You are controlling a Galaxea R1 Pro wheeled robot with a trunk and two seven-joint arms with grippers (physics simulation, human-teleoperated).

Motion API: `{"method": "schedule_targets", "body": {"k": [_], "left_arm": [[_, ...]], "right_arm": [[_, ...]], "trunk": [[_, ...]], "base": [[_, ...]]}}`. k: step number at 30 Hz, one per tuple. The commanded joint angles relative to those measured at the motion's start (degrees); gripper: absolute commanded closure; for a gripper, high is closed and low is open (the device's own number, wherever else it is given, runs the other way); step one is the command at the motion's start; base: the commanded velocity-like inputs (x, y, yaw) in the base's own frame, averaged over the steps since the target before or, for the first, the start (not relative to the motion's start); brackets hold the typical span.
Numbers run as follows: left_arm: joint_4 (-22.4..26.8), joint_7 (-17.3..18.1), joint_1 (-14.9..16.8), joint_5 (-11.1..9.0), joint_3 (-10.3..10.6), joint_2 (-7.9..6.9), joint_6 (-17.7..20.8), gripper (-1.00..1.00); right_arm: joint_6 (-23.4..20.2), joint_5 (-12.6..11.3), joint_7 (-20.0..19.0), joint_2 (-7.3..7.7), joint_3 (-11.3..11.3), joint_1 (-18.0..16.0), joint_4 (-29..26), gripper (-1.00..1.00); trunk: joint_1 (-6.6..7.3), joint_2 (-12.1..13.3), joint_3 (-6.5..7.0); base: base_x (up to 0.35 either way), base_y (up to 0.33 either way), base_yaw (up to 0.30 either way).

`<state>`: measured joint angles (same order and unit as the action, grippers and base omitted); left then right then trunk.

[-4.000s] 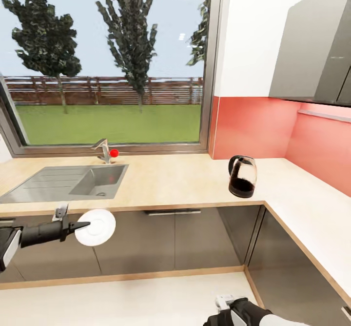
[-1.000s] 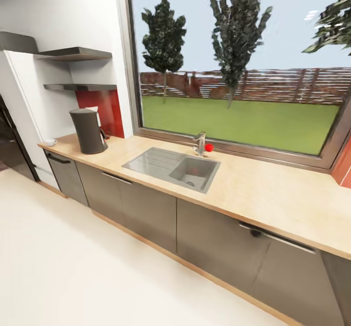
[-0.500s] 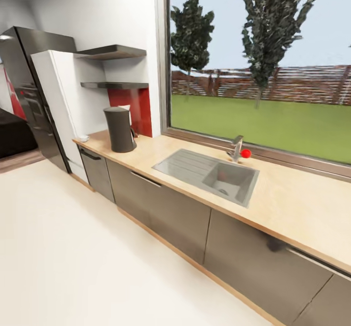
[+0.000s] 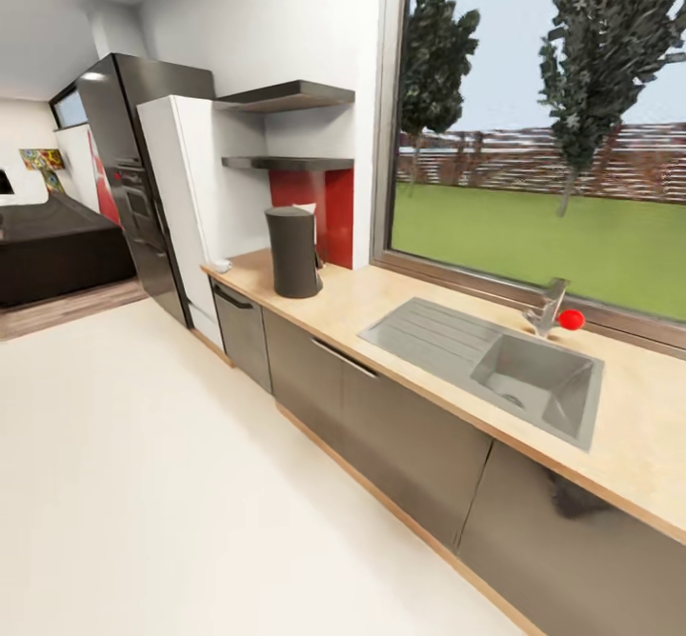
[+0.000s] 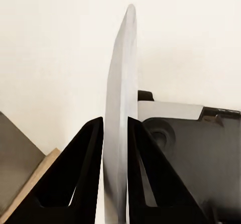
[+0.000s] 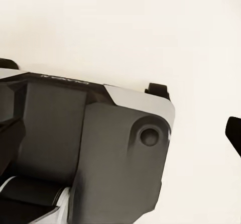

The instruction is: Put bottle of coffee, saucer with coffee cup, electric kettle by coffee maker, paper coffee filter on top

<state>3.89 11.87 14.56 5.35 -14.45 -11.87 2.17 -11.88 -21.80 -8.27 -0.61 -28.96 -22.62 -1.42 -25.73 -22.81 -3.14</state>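
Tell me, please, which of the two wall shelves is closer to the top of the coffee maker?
The lower shelf, just above the coffee maker and the red wall panel; the upper shelf sits higher up the wall.

The countertop (image 4: 381, 298) looks like pale, matt wood, with glossy grey cabinet fronts (image 4: 400, 436) beneath that mirror the floor. The coffee maker (image 4: 292, 251) is dark, matt plastic. The sink (image 4: 495, 369) and tap (image 4: 546, 308) are brushed metal. The shelf (image 4: 286, 95) is dark and smooth. In the left wrist view, the saucer (image 5: 121, 123) is smooth, glazed white between matt black plastic fingers (image 5: 75, 179). The floor (image 4: 171, 484) is smooth cream.
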Motion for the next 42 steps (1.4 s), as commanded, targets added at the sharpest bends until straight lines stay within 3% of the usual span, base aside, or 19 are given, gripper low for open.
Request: {"method": "schedule_targets", "body": {"k": [1,13,19,34,42], "left_arm": [[0.07,0.17,0.03,0.67,-0.49,0.0,0.21,1.0],[0.07,0.25,0.03,0.94,-0.49,0.0,0.03,1.0],[0.07,0.26,0.03,1.06,-0.49,0.0,0.03,1.0],[0.08,0.26,0.03,0.73,-0.49,0.0,0.0,1.0],[0.15,0.24,0.03,0.93,-0.49,0.0,0.03,1.0]], "right_arm": [[-0.25,-0.52,-0.08,0.0,-0.48,-0.05,-0.02,-1.0],[-0.04,-0.47,-0.57,-0.03,-0.55,-0.05,-0.07,-1.0],[3.05,-0.61,-0.56,-0.12,-0.56,-0.05,-0.07,-1.0],[3.23,-0.67,-0.34,-0.12,-0.39,-0.03,-0.04,-1.0],[3.18,-0.44,-0.08,0.12,-0.44,3.35,0.02,-1.0]], "trunk": [[-0.06,-0.12,-0.16],[-0.06,-0.12,-0.31],[-0.06,-0.12,-0.31],[-0.06,-0.12,-0.31],[-0.06,-0.12,-0.49]], "base": [[0.279,0.223,0.271],[0.321,0.127,0.09],[0.333,0.13,0.0],[0.321,0.182,0.039],[0.312,0.189,0.257]]}}
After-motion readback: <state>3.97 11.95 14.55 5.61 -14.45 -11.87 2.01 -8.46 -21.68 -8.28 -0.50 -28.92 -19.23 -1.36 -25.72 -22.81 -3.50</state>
